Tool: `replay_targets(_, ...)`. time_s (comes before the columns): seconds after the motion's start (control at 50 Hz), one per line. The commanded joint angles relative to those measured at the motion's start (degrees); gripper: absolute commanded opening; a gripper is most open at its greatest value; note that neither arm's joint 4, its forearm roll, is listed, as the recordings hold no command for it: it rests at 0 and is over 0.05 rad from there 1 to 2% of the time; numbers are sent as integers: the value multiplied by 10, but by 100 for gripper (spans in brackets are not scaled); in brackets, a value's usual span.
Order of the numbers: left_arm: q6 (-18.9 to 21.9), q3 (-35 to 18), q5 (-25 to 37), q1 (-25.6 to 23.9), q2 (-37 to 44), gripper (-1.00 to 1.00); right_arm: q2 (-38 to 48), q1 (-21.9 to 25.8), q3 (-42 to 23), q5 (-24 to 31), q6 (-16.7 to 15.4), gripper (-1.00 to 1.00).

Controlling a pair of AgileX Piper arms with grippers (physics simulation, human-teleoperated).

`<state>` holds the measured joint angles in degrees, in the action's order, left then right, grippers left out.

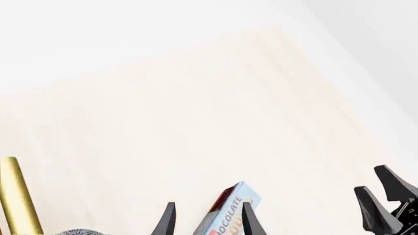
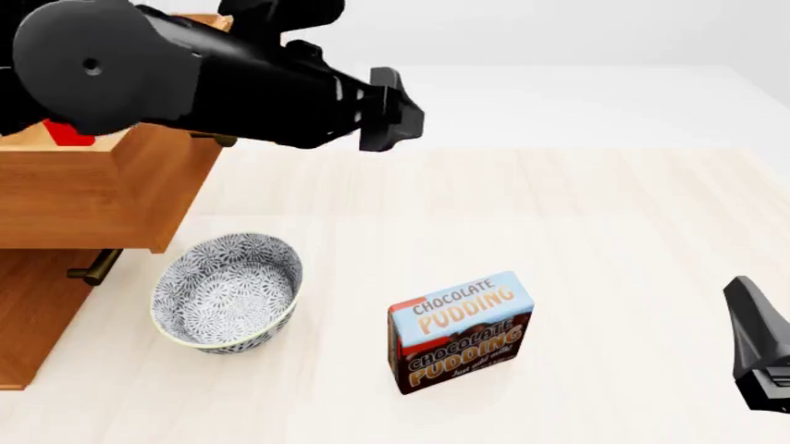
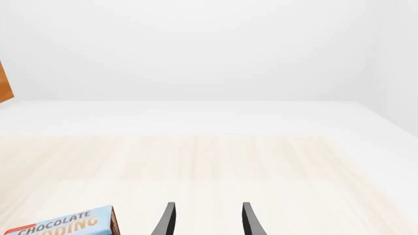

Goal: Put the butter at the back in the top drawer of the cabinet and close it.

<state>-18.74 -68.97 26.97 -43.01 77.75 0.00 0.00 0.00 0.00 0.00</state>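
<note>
Butter [image 2: 65,133] is seen as a red patch inside the pulled-out top drawer [image 2: 111,190] of the cabinet [image 2: 31,314], mostly hidden behind the left arm. The left claw [image 1: 207,220] is held spread with nothing between its tips, above the bench [image 2: 593,240]. A patterned bowl [image 2: 228,291] sits just beside the drawer front; the pudding box [image 2: 461,330] stands apart from it. The right claw [image 3: 207,220] is likewise spread and unloaded at the near right edge. Wide bare wood lies between, bounded by white surroundings.
</note>
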Motion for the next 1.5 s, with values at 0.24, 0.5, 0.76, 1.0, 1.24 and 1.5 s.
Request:
replay_targets(0.24, 18, -51, -15, 21, 110, 100, 0, 0, 0, 0, 0, 100)
replay_targets(0.5, 36, -73, -6, 45, 139, 100, 0, 0, 0, 0, 0, 100)
replay_targets(0.76, 58, -77, 3, 78, 138, 100, 0, 0, 0, 0, 0, 100)
replay_targets(1.0, 62, -61, 1, 96, 131, 100, 0, 0, 0, 0, 0, 100)
replay_targets(1.24, 68, -47, 1, 124, 121, 100, 0, 0, 0, 0, 0, 100)
replay_targets(1.5, 72, -37, 6, 149, 110, 100, 0, 0, 0, 0, 0, 100)
